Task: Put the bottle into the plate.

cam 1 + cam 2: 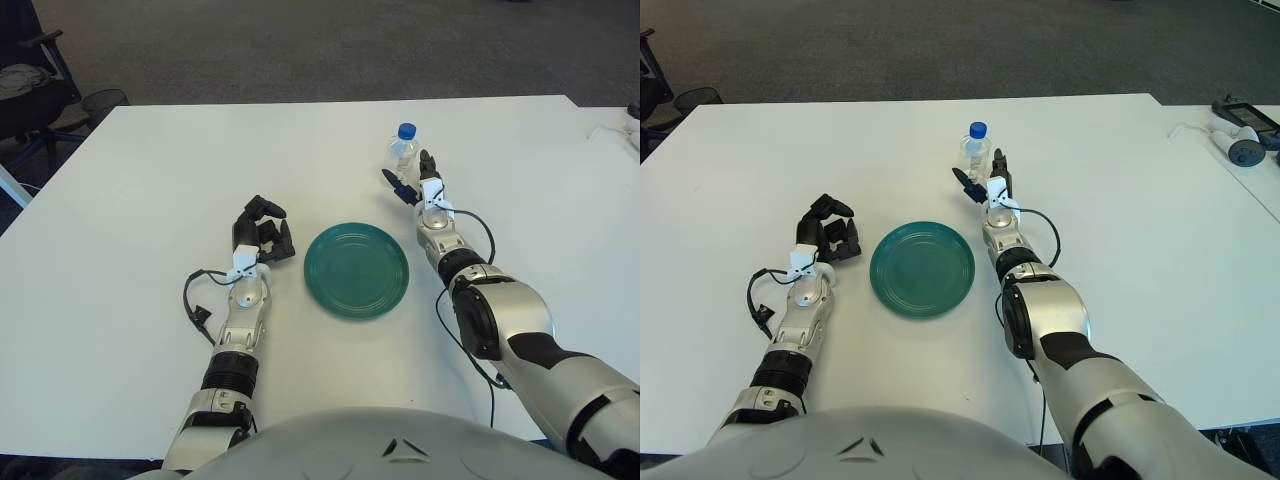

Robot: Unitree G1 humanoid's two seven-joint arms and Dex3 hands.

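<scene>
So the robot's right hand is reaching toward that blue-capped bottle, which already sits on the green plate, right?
Not quite. The bottle stands on the white table, beyond the green plate, as the left eye view shows. The right hand is indeed reaching toward it, fingers open.

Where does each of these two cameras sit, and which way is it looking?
Left eye view: on the head, facing forward and down at the white table; both arms and the torso top show.
Right eye view: slightly to the right, same direction and body parts.
Shared: green plate, bottle, open right hand reaching it, curled left hand left of plate.
</scene>
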